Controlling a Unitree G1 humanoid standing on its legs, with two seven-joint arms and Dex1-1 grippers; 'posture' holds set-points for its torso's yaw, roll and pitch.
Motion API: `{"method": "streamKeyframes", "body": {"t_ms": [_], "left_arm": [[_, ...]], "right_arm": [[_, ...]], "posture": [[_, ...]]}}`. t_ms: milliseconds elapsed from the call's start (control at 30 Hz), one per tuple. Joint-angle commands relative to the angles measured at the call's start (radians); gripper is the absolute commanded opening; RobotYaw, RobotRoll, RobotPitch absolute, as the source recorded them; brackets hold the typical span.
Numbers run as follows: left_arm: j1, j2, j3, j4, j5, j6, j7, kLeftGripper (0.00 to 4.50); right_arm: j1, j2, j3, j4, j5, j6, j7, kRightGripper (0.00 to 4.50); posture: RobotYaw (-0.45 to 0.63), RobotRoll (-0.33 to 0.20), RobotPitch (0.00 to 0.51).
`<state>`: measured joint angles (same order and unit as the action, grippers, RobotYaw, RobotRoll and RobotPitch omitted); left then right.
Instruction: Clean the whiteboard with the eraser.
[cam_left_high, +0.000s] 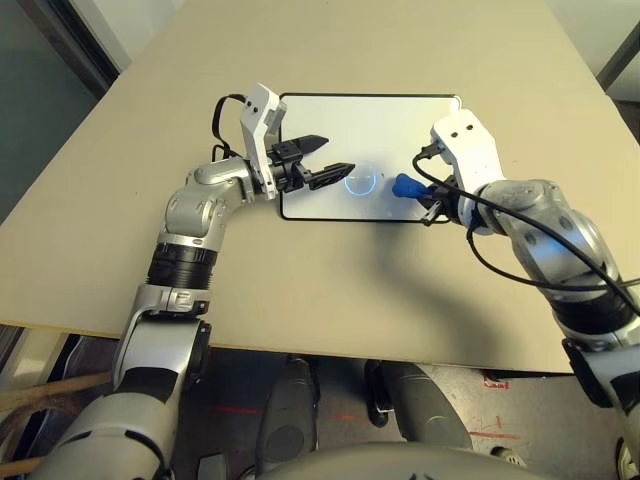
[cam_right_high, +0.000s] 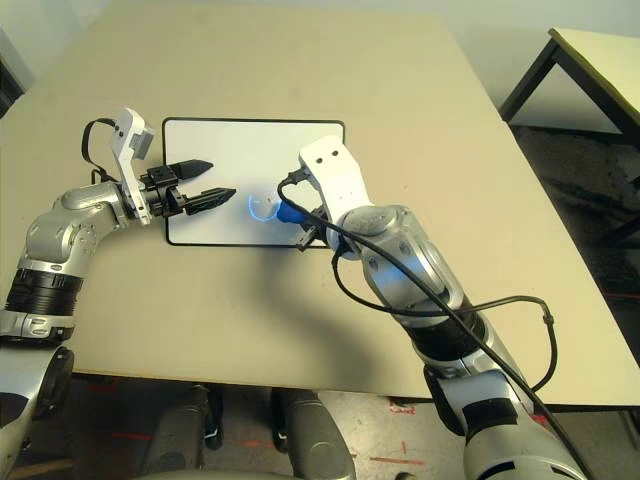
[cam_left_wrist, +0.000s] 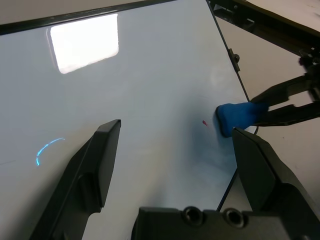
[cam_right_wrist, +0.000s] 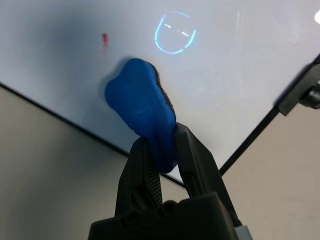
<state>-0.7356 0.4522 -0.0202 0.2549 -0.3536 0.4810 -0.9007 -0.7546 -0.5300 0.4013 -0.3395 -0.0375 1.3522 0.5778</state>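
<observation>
While the right gripper (cam_left_high: 428, 200) is clamped on the eraser (cam_left_high: 408, 186), the left eye view shows the blue block pressed to the whiteboard (cam_left_high: 400, 120) near its front right corner, with a faint blue ring of reflected light just beside it toward the middle; the board lies flat on the worktop (cam_left_high: 330, 290). From the right eye view, the left gripper (cam_right_high: 205, 180) hangs over the board's left part with its 2 fingers apart, holding nothing. Seen from the left wrist, 1 small red speck (cam_left_wrist: 204, 122) sits just beside the eraser, and a blue arc is near the fingers. Through the right wrist view, the speck remains unwiped. I judge cleaning well along: most of the surface is white, 1 mark left. Count: 1 whiteboard, 1 eraser, 2 grippers.
</observation>
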Motion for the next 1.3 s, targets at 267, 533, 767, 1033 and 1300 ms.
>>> {"method": "streamKeyframes", "body": {"t_ms": [267, 533, 767, 1033, 1300], "left_arm": [[0.036, 0.004, -0.002, -0.069, -0.001, 0.033, 0.023, 4.50], [0.043, 0.005, 0.002, -0.080, -0.004, 0.038, 0.030, 4.50], [0.042, 0.005, -0.001, -0.079, -0.004, 0.038, 0.028, 4.50], [0.036, 0.004, -0.005, -0.075, -0.004, 0.039, 0.026, 4.50], [0.030, -0.004, -0.011, -0.058, 0.000, 0.031, 0.020, 4.50]], "right_arm": [[-0.064, 0.069, 0.063, 0.177, -0.004, -0.104, -0.039, 0.57], [-0.135, 0.153, 0.071, 0.243, -0.001, -0.140, -0.054, 0.57], [-0.099, 0.120, 0.074, 0.205, 0.001, -0.128, -0.045, 0.57], [0.020, -0.022, 0.030, 0.076, 0.021, -0.061, -0.031, 0.57], [0.060, -0.061, 0.005, 0.010, 0.045, -0.011, -0.047, 0.57]], "posture": [[-0.12, 0.000, 0.171], [-0.11, 0.000, 0.170], [-0.12, 0.000, 0.165], [-0.13, 0.000, 0.164], [-0.15, 0.000, 0.166]]}}
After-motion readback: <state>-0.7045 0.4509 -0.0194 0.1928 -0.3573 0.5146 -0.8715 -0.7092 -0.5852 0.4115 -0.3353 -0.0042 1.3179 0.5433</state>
